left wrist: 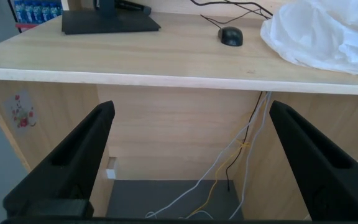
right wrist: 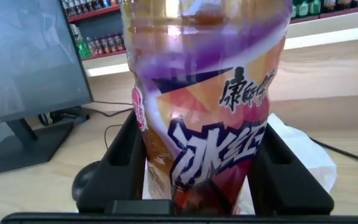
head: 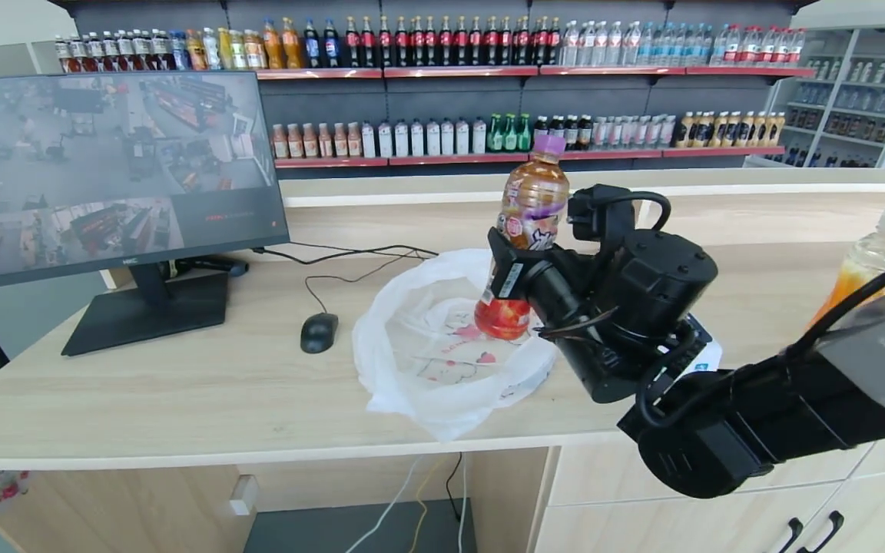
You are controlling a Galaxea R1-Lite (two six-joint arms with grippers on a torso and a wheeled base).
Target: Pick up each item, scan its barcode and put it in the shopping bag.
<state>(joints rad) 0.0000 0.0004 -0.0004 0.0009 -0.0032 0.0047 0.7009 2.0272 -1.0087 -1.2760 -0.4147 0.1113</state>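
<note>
My right gripper [head: 510, 278] is shut on a tea bottle [head: 525, 230] with a purple cap and a purple and orange label, held upright over the white shopping bag [head: 427, 346] on the counter. In the right wrist view the bottle [right wrist: 207, 106] sits between the two black fingers [right wrist: 126, 155]. My left gripper [left wrist: 188, 162] is held open in front of the counter's front edge, with nothing between its fingers. The shopping bag [left wrist: 328, 31] lies crumpled on the counter top. A second bottle [head: 869, 257] with orange drink and a white cap stands at the right edge of the counter.
A monitor [head: 104, 177] on a black stand occupies the counter's left side, with a black mouse [head: 319, 332] and cables beside the bag. Shelves of drinks [head: 488, 46] line the back wall. Cables [left wrist: 241, 155] hang under the counter.
</note>
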